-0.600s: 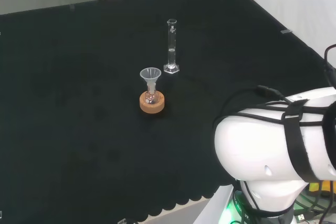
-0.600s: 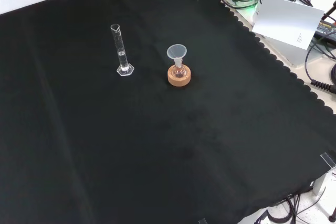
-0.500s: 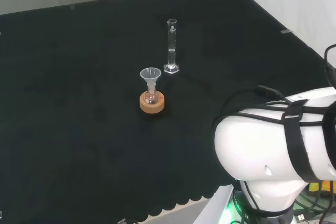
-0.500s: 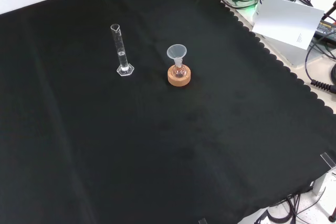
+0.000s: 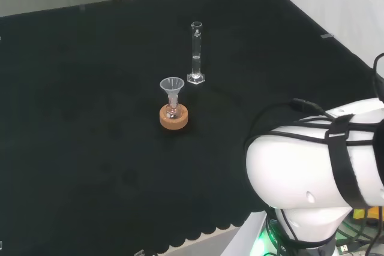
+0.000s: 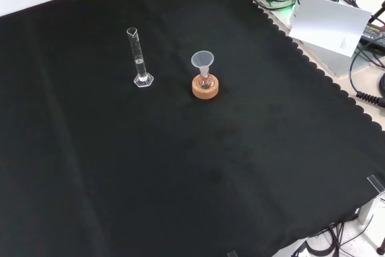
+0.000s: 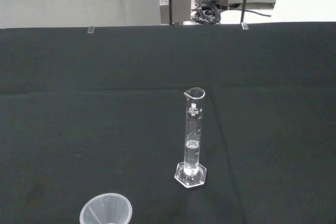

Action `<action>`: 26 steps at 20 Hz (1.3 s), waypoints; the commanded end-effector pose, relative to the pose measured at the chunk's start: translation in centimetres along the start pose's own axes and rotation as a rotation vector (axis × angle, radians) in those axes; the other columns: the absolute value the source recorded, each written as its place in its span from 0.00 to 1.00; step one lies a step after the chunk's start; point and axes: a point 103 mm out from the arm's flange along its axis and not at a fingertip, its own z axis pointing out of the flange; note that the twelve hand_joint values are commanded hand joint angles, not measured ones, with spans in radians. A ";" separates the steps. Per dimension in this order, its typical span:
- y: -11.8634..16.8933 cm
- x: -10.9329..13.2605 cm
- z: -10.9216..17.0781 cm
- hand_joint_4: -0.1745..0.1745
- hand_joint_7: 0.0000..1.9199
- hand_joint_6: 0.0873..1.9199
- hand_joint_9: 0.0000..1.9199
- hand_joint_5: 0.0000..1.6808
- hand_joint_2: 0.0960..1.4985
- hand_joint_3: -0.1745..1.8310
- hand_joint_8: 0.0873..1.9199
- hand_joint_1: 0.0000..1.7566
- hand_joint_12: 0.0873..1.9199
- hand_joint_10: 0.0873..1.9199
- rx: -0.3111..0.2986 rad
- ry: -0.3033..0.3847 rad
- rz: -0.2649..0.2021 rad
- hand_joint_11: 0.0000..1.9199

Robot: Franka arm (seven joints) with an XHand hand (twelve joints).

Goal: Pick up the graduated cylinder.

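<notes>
The graduated cylinder (image 5: 195,53) stands upright on its hexagonal foot in the upper middle of the head view, alone on the black cloth (image 5: 84,118), nothing touching it. In the front view the graduated cylinder (image 6: 139,58) sits in the upper left part of the frame, spout at the top, and a little clear liquid shows in the lower part of the tube. The wrist view has the graduated cylinder (image 7: 192,137) right of centre and low in the frame, printed scale facing the camera, liquid sitting roughly a third of the way up.

Just beside it, apart from it, is a cork ring (image 5: 173,117) carrying a small flask with a clear funnel (image 5: 171,87) set in its neck; in the head view this stands below and to the left of the cylinder. In the front view the cork ring (image 6: 205,87) and funnel (image 6: 203,61) lie to the cylinder's right. The funnel's rim (image 7: 105,212) peeks in at the lower left edge of the wrist view.

At the lower right of the head view looms the arm's white link (image 5: 318,172), strapped with black cables. As for the hand, whether it is open or closed, I cannot tell.
</notes>
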 end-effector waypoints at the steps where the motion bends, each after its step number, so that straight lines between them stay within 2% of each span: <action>1: 1.2 1.2 1.4 0.42 0.00 0.00 0.05 0.15 0.91 0.10 0.13 0.03 0.71 0.33 0.020 -0.016 0.019 0.01; 5: 2.3 0.0 3.3 0.42 0.00 0.00 0.05 0.15 0.91 0.10 0.13 0.03 0.71 0.32 0.033 -0.008 0.048 0.01; 10: 4.3 -1.9 6.4 0.42 0.00 0.00 0.05 0.15 0.90 0.10 0.13 0.04 0.71 0.32 0.054 0.015 0.044 0.01; 14: 8.1 -3.8 8.9 0.41 0.01 0.00 0.06 0.15 0.90 0.10 0.14 0.05 0.71 0.32 0.040 0.072 0.043 0.01; 17: 10.7 -4.9 10.2 0.37 0.03 0.00 0.10 0.16 0.86 0.09 0.21 0.11 0.71 0.33 0.006 0.091 0.003 0.01; 22: 15.5 -5.7 12.7 0.35 0.03 0.00 0.12 0.16 0.84 0.08 0.27 0.17 0.71 0.33 0.023 0.113 -0.002 0.02; 26: 18.1 -6.0 14.7 0.34 0.03 0.00 0.12 0.17 0.84 0.08 0.28 0.20 0.71 0.33 0.026 0.153 -0.010 0.02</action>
